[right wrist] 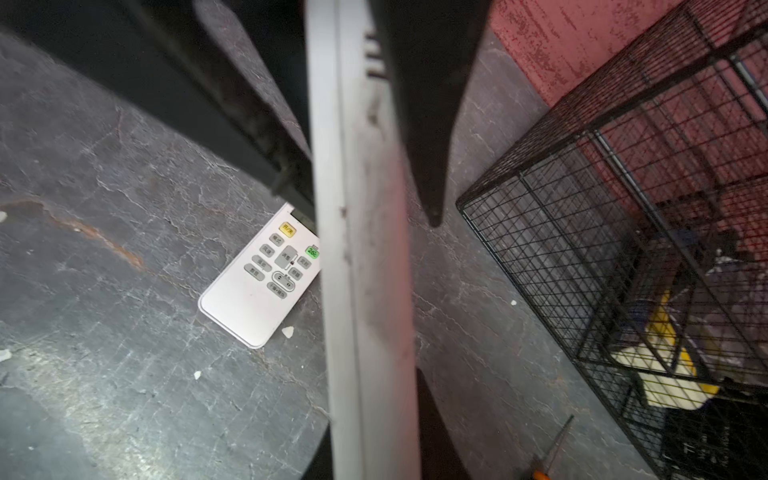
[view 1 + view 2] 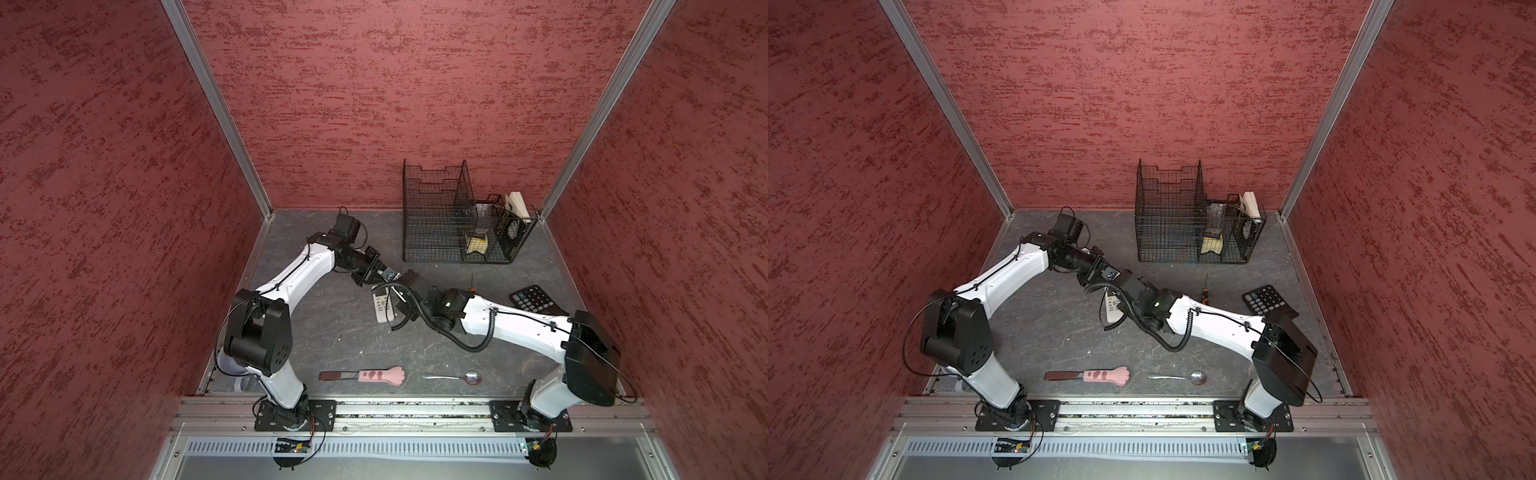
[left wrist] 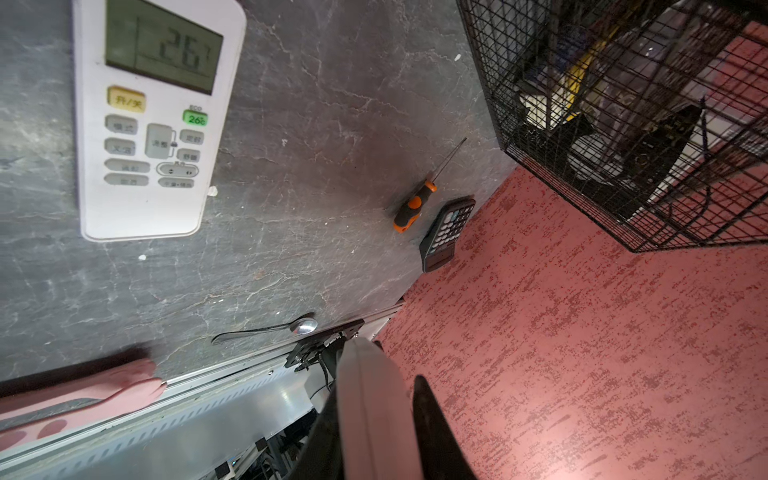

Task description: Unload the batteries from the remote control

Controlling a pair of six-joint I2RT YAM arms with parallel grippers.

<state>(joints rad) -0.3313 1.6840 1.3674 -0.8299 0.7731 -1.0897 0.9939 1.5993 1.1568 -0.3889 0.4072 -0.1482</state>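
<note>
The right gripper is pinching a white remote [image 1: 370, 311] edge-on, and the left gripper is closing around it; the wire basket [image 2: 432, 195] is holding a yellow-and-white thing [image 2: 477, 245] in a small compartment.

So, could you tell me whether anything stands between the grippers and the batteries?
Yes: the white remote, in the right gripper with the left gripper around it, shows only its casing edge-on. No batteries are visible, so the casing is in the way; whether its cover is off is unclear.
</note>
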